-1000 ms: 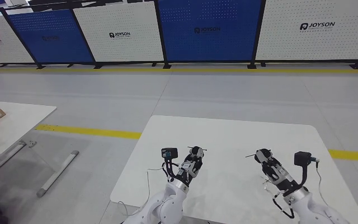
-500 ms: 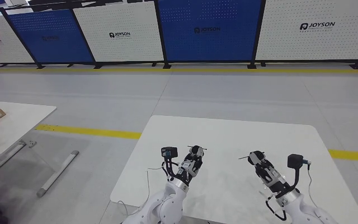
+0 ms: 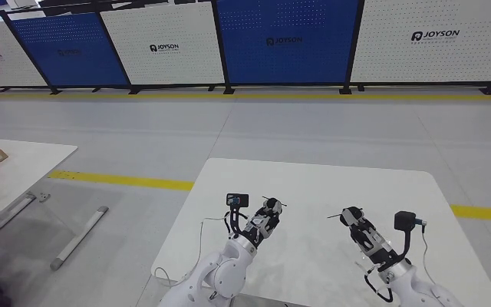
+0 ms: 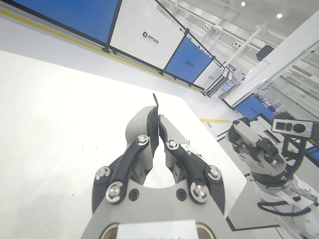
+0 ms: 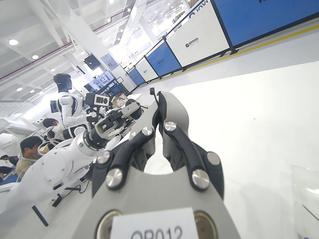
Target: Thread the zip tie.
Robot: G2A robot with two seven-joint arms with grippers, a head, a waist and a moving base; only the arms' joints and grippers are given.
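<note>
My left gripper [image 3: 269, 207] hovers over the near left part of the white table [image 3: 322, 176]. It is shut on a thin black zip tie strip [image 4: 155, 100] whose pointed tip pokes out past the fingertips. My right gripper [image 3: 349, 216] hovers to its right, with a gap of bare table between them. It is shut on a black zip tie whose small square head [image 5: 152, 92] sticks out beyond the pads. The tips of both grippers point roughly toward each other. I cannot tell whether the two ends belong to one tie.
A clear plastic bag [image 5: 306, 200] lies on the table close to my right arm. The table's near edge runs well behind both grippers. A second white table [image 3: 31, 161] stands off to the left across the floor.
My right gripper has moved left toward the left gripper and a little nearer the table's front. The left arm has shifted slightly and turned its wrist. Both stay shut on the tie ends.
</note>
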